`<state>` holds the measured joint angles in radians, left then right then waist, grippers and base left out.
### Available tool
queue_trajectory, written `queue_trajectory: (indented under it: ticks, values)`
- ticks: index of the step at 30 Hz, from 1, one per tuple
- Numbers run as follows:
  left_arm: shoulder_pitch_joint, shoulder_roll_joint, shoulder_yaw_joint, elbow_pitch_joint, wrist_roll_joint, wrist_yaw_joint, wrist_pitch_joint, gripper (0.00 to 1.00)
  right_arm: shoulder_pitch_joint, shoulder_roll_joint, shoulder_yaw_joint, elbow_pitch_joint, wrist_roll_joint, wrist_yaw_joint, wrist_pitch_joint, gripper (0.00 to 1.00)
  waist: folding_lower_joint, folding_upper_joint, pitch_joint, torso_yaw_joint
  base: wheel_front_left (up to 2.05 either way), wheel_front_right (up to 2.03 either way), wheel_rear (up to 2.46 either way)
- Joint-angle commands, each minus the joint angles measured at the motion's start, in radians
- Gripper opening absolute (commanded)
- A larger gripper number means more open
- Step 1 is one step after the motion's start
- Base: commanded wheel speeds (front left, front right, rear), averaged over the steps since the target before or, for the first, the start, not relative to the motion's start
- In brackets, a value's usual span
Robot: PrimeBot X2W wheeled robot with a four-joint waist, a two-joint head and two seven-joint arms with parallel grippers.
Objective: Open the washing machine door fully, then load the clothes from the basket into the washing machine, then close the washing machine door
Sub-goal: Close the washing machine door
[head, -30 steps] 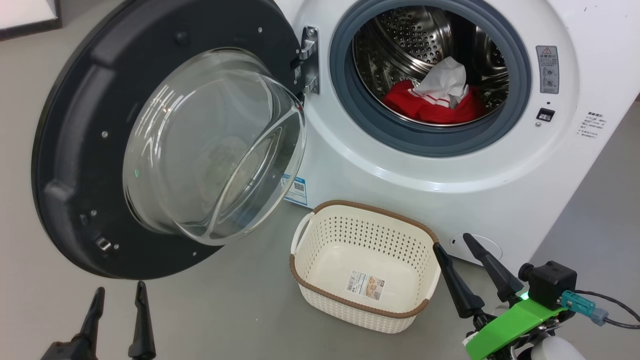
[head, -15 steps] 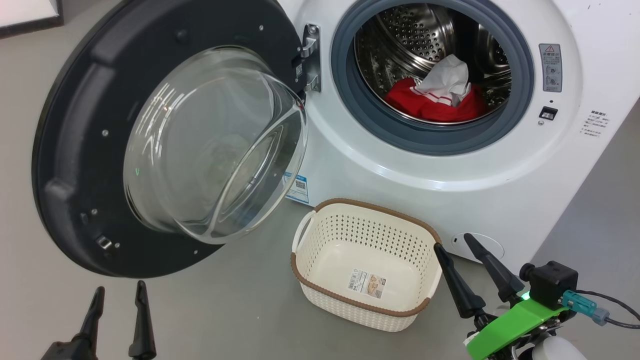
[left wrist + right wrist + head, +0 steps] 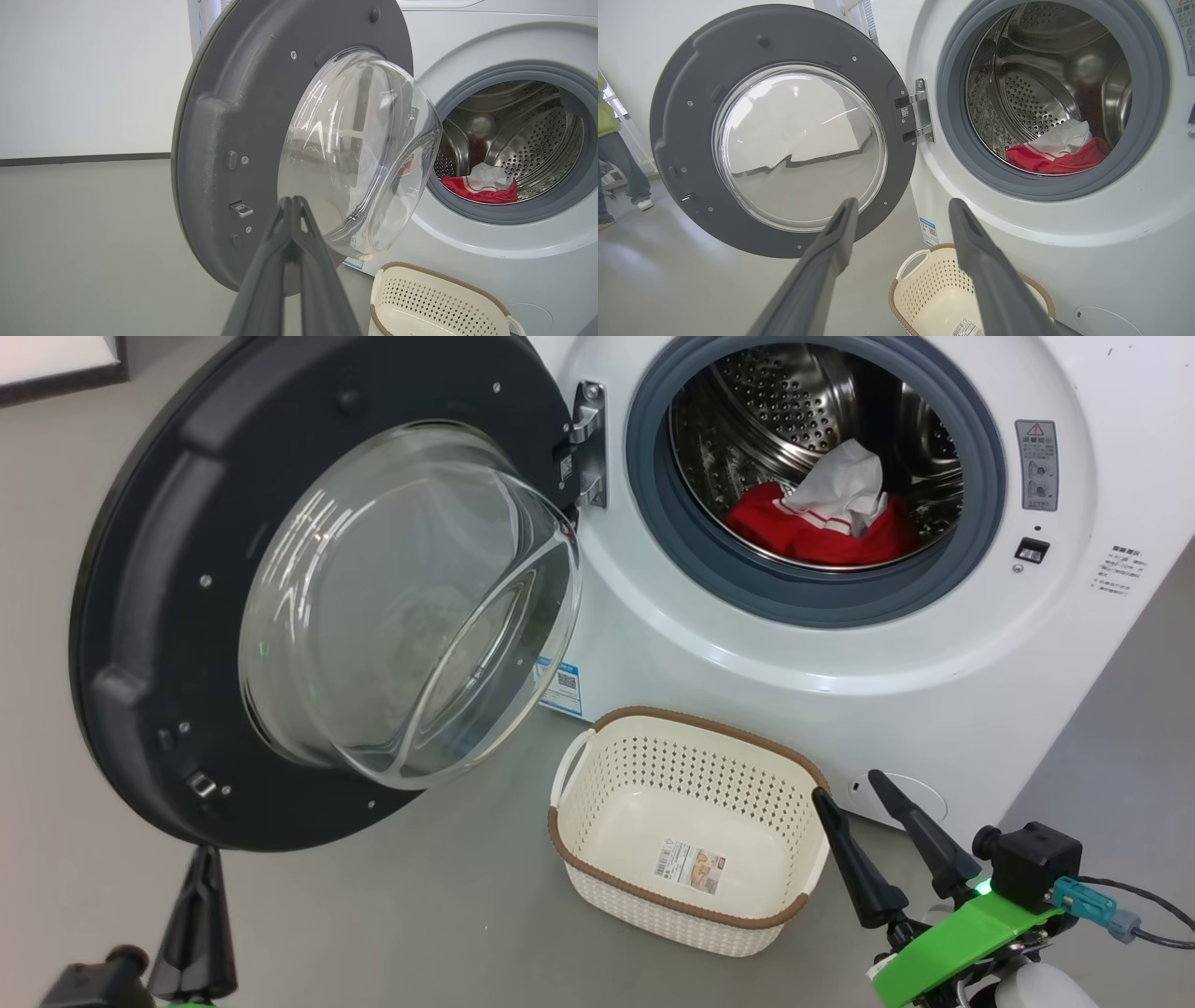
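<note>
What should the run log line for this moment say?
stage: loading done | door: open | clothes: in drum | basket: no clothes | left gripper: shut, empty | right gripper: open

Reads as a lab or test room staged as a laundry corner rather than a lived-in home, as far as I can tell. White front-loading washing machine (image 3: 747, 644) stands straight on a smooth grey floor (image 3: 420, 915), small basket (image 3: 691, 765) just beside it. Plain white wall (image 3: 84, 70) with a dark skirting strip (image 3: 84, 159). My right wrist view catches a person (image 3: 619, 158) in jeans standing well off.
</note>
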<state>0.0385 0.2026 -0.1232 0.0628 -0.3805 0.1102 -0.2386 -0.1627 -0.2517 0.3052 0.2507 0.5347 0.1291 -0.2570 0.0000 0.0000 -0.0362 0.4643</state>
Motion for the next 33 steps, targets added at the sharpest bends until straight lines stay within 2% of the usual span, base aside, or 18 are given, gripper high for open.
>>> queue_trajectory:
  ticks: [1, 5, 9, 13, 16, 24, 33]
  values:
    - [-0.031, 0.028, 0.043, -0.033, -0.011, 0.002, 0.002, 0.00, -0.001, -0.005, 0.011, -0.027, -0.001, 0.002, -0.005, 1.00, 0.0000, 0.0000, 0.000, 0.002, 0.00, 0.00, 0.00]
    - [-0.055, 0.061, 0.067, -0.095, -0.036, -0.012, 0.034, 0.00, 0.004, -0.006, 0.004, -0.027, -0.002, 0.002, -0.005, 1.00, 0.0000, 0.0000, 0.001, 0.012, 0.00, 0.00, 0.00]
    - [-0.101, 0.119, 0.119, -0.181, -0.079, -0.031, 0.088, 0.00, 0.018, -0.002, -0.002, -0.027, -0.003, 0.002, -0.005, 1.00, 0.0000, 0.0000, -0.002, 0.029, 0.00, 0.00, 0.00]
    - [-0.158, 0.191, 0.195, -0.251, -0.150, -0.052, 0.162, 0.00, 0.023, -0.002, -0.002, -0.029, -0.005, 0.002, -0.005, 1.00, 0.0000, 0.0000, 0.004, 0.037, 0.00, 0.00, 0.00]
    - [-0.212, 0.247, 0.256, -0.248, -0.219, -0.078, 0.210, 0.00, 0.020, -0.005, -0.003, -0.030, -0.007, 0.002, -0.005, 1.00, 0.0000, 0.0000, 0.014, 0.040, 0.00, 0.00, 0.00]
    - [-0.411, 0.304, 0.380, -0.064, -0.481, -0.104, 0.366, 0.00, 0.008, -0.012, 0.002, -0.030, -0.003, 0.002, -0.005, 1.00, 0.0000, 0.0000, 0.033, 0.028, 0.00, 0.00, 0.00]
    - [-0.644, 0.358, 0.479, 0.246, -0.713, -0.076, 0.536, 0.00, -0.003, -0.029, 0.010, -0.027, -0.001, 0.002, -0.005, 1.00, 0.0000, 0.0000, 0.055, -0.016, 0.00, 0.00, 0.00]
